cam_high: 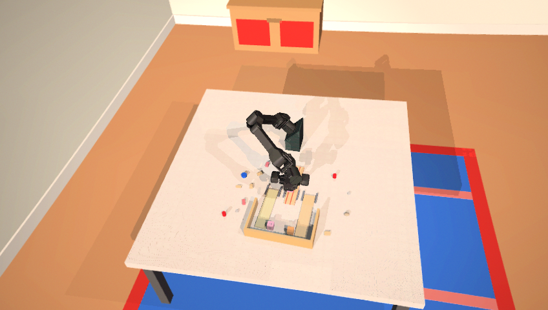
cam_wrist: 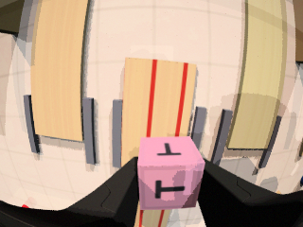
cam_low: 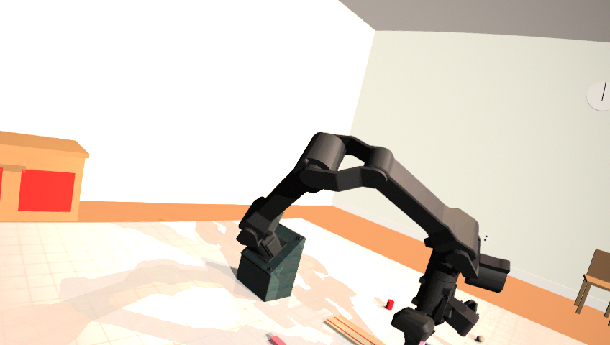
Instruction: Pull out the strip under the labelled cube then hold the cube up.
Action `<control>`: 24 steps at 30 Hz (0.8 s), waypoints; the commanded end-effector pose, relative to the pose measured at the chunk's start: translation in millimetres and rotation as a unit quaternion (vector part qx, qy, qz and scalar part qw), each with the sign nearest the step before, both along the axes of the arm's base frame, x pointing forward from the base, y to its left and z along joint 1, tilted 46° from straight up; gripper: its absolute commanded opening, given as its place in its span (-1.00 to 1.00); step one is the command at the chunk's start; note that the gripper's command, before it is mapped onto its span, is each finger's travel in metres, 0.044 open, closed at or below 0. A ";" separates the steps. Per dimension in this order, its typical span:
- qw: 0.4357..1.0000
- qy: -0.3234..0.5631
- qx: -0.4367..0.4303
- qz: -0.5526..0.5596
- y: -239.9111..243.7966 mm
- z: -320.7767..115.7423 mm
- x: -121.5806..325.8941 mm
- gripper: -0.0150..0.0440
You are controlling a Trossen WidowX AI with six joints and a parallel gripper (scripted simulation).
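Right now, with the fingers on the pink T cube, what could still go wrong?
1. The gripper is shut on the cube, but the pads touch only its lower side edges, so it might slip or twist as it rises.
2. The cube hangs just over the striped strip; a drop could land it back there or bounce it off.
3. Dark guide rails stand close beside the strip, and a sideways drift could clip them.

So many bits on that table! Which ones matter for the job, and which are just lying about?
Job:
pink T cube
red-striped strip
gripper, shut on the cube

Lying about:
plain strips
tray
blue cylinder
red cylinders
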State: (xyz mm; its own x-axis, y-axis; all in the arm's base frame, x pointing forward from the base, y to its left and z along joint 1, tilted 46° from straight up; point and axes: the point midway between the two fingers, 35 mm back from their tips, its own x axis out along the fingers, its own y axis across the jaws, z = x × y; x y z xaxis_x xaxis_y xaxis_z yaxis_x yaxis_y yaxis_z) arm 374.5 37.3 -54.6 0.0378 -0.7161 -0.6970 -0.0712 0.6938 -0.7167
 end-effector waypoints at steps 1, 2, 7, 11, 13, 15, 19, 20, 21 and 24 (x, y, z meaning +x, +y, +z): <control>1.000 -0.002 0.002 -0.001 3.4 7.9 -10.9 -0.49; 1.000 -0.002 0.002 -0.001 3.5 8.2 -11.5 -0.49; 1.000 -0.002 0.002 -0.001 2.5 9.2 -23.1 -0.49; 1.000 -0.001 0.002 -0.001 1.0 10.4 -36.8 -0.49; 1.000 -0.001 0.002 -0.001 0.1 10.9 -43.8 -0.49; 1.000 -0.001 0.002 -0.001 -1.0 11.4 -50.9 -0.49; 1.000 0.000 0.002 -0.001 -3.5 12.3 -65.2 -0.49; 1.000 0.000 0.002 -0.001 -4.2 12.6 -68.9 -0.49; 1.000 0.000 0.002 -0.001 -4.8 12.7 -71.9 -0.49; 1.000 0.000 0.002 -0.001 -4.4 13.7 -74.3 -0.49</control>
